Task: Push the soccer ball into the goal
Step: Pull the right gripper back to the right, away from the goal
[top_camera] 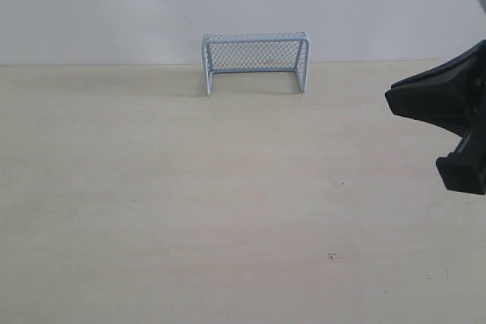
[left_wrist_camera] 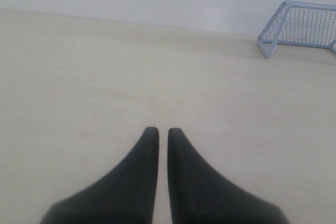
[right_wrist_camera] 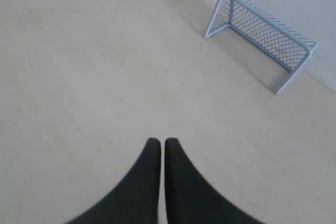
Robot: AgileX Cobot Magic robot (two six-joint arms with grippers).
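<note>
Pale wood covers the tabletop (top_camera: 190, 210), bare apart from a few dark specks. The goal (top_camera: 255, 62) stands at its far edge, just in front of the white wall (top_camera: 114, 5). Its open mouth faces the arms and its mesh back is toward the wall, which suits the task: a push away from the robot would carry a ball straight in.

The soccer ball shows in none of the three views, so its position cannot be told. No ball is visible inside the goal's mouth, so the push is probably not yet done.

The left gripper (left_wrist_camera: 159, 132) has its black fingers drawn together with only a thin slit between them, and it holds nothing. It points over bare table, with the goal off to one side and well apart. The right gripper (right_wrist_camera: 159, 142) is likewise pressed together and empty. In the exterior view it juts in from the right edge, near that side of the table and well short of the goal.

Closed fingers make a single blunt wedge, which would suit nudging better than pinching. The ball would have to be located before either arm could line up behind it.
</note>
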